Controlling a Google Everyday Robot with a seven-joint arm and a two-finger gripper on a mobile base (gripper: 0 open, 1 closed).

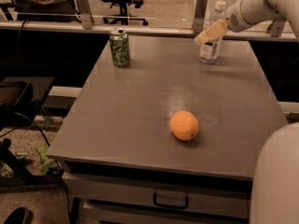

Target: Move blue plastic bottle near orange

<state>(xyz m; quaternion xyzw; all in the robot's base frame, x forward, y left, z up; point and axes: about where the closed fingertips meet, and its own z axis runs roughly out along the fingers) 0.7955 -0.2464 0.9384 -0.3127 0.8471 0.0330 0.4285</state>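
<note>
One green can (119,47) stands far left on the grey table (135,106). One orange (184,125) sits near the front, just right of centre. One blue plastic bottle (209,50) stands upright at the far right, long axis vertical, white cap up, well apart from the orange. The gripper (204,36) reaches in across the bottle's middle. It isn't gripping.

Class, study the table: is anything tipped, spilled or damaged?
Nothing stands out. The blue plastic bottle and green can stand upright at the far edge of the table, the orange sits intact nearer the front, and the gripper is by the bottle.
</note>
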